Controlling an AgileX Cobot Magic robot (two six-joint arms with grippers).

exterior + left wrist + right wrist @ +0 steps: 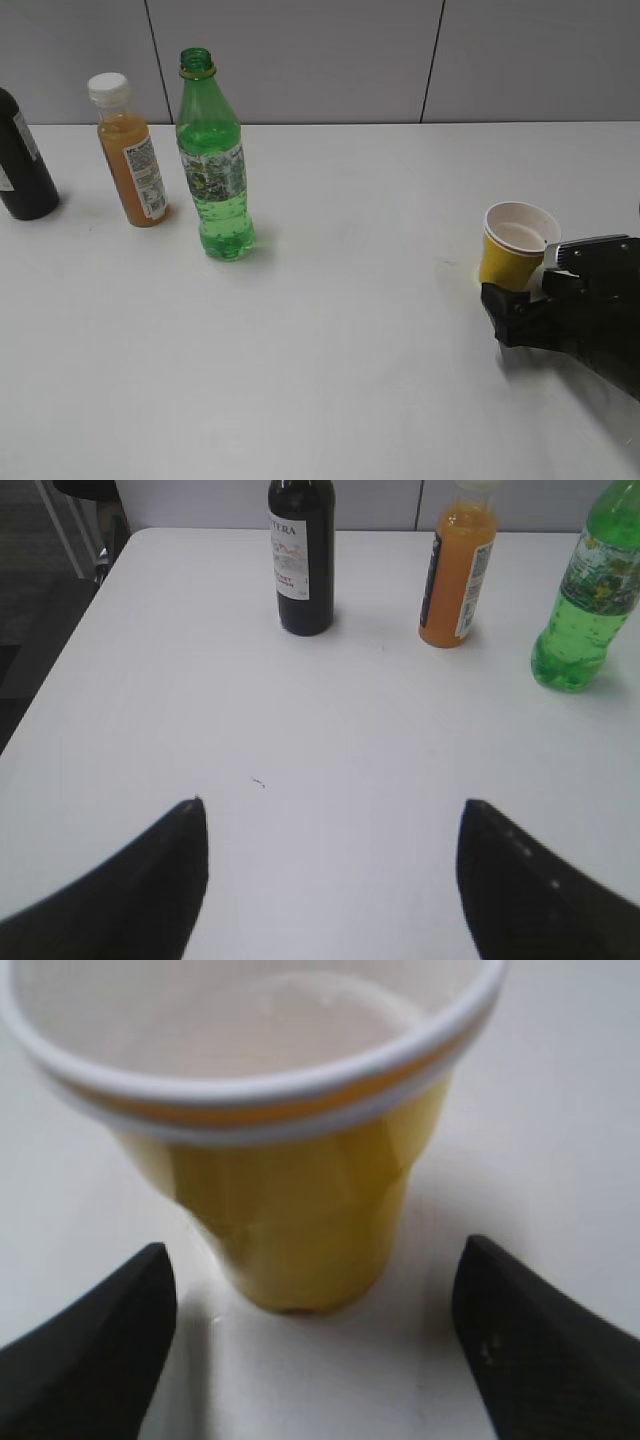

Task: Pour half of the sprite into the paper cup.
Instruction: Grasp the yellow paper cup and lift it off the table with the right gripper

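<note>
The sprite, a tall green bottle with no cap, stands upright at the back left of the white table; it also shows at the right edge of the left wrist view. The yellow paper cup stands upright at the right, its white inside showing in the right wrist view. My right gripper is open, just in front of the cup's base, fingers apart from it; in the exterior view it sits right below the cup. My left gripper is open and empty over bare table, out of the exterior view.
An orange juice bottle with a white cap stands left of the sprite, and also shows in the left wrist view. A dark bottle stands at the far left and in the left wrist view. The table's left edge is near.
</note>
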